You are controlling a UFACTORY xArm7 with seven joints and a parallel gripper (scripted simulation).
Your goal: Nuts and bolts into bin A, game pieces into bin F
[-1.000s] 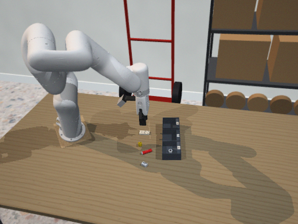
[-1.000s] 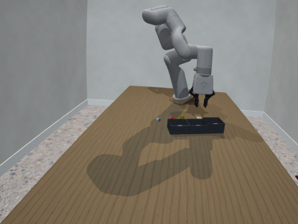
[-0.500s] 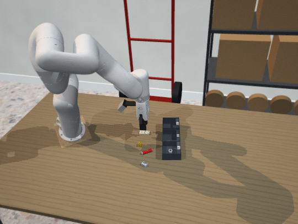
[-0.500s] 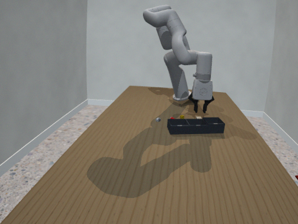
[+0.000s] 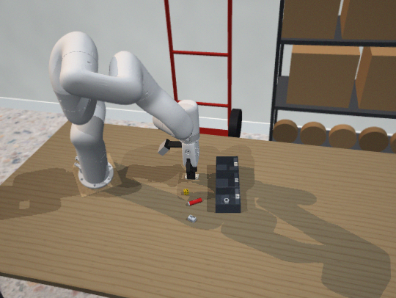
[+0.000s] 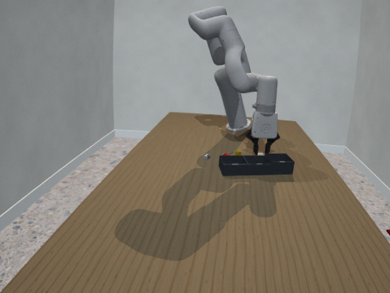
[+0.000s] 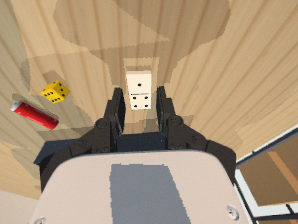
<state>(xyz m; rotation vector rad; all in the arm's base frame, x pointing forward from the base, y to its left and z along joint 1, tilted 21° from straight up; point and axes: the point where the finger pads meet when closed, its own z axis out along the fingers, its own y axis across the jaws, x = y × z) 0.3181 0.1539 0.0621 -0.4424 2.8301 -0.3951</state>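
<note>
Gripper [image 5: 191,177] [image 6: 262,151] [image 7: 140,97] fingers point down in the top view, on the arm's side of the bin row [image 5: 227,208] [image 6: 257,169] [image 7: 54,148]. Just under them is a white domino [image 5: 196,176] [image 6: 261,154] [image 7: 139,101]. One nut [image 5: 226,200] sits in the end bin of the row, so one bit looks done if that bin is A. The letters are too small to read. A yellow die [image 5: 186,191] [image 6: 238,153] [image 7: 55,92], a red tube [image 5: 196,201] [image 6: 225,154] [image 7: 37,116] and a small silver thing [image 5: 192,219] [image 6: 206,156] lie out on the arm's side of the row.

From the exterior view, the same things show behind the row, and the fingers stand apart.

By the wrist view, the fingers are partly spread with the domino between them, and wood shows on both sides, so they do not pinch it. Domino and die still need to go in F. Maybe the red tube should stay out; I cannot tell what the silver thing is.

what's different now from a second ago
The gripper has come down around the domino, its fingers apart on either side, nothing visibly gripped or let go. The domino, yellow die, red cylinder and bins stayed put.
</note>
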